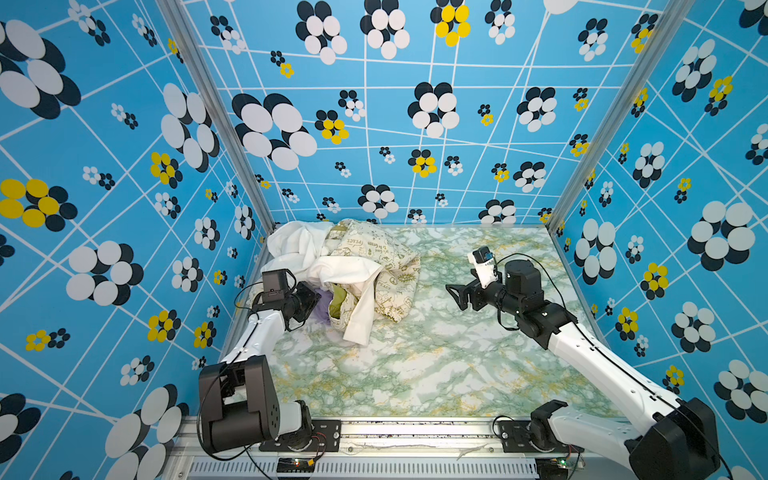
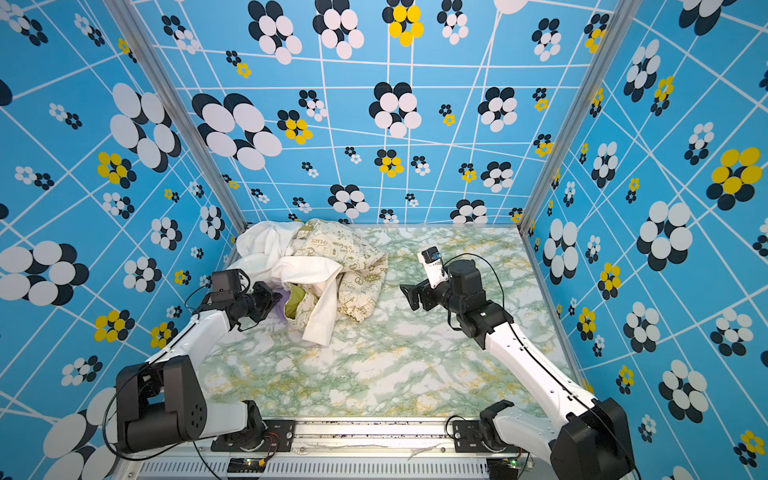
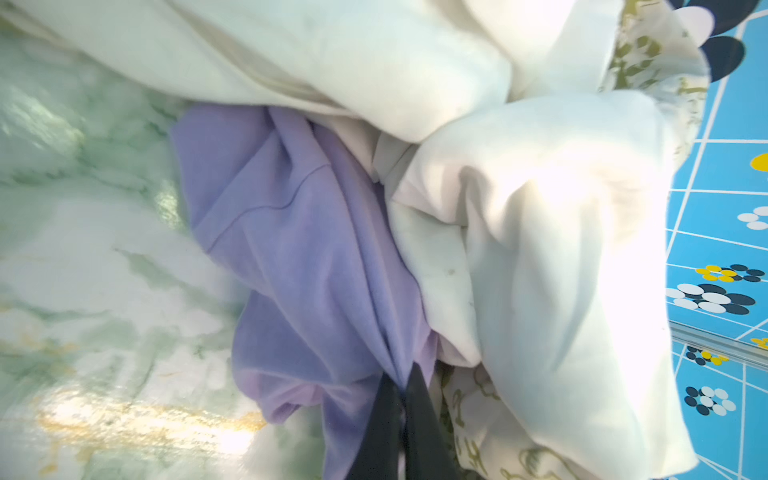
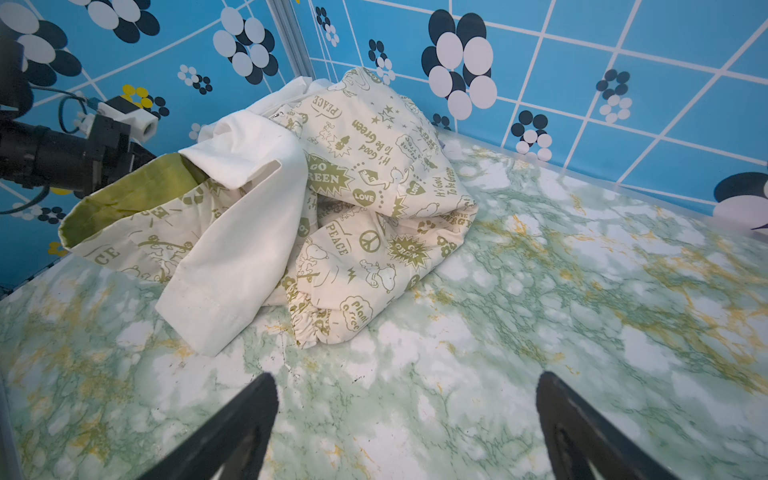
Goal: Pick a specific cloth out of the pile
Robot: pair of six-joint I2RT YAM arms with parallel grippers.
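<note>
The pile (image 1: 357,266) lies at the table's back left: a plain white cloth (image 1: 345,270), a cream cloth printed with green words (image 1: 392,253) and an olive-green bit (image 1: 338,297). The lavender cloth (image 3: 291,232) pokes out from under the white cloth at the pile's left side, showing as a small purple patch (image 1: 321,312) in both top views. My left gripper (image 3: 401,386) is shut on a bunched fold of the lavender cloth, at the pile's left edge (image 1: 311,301). To the right of the pile my right gripper (image 1: 455,297) stands open over bare table, nothing between its fingers (image 4: 257,399).
The green-and-white marble tabletop (image 1: 415,365) is walled by blue flower-patterned panels (image 1: 374,124) at the back and both sides, with aluminium posts (image 1: 232,124) in the back corners. A metal rail (image 1: 415,432) with both arm bases runs along the front edge.
</note>
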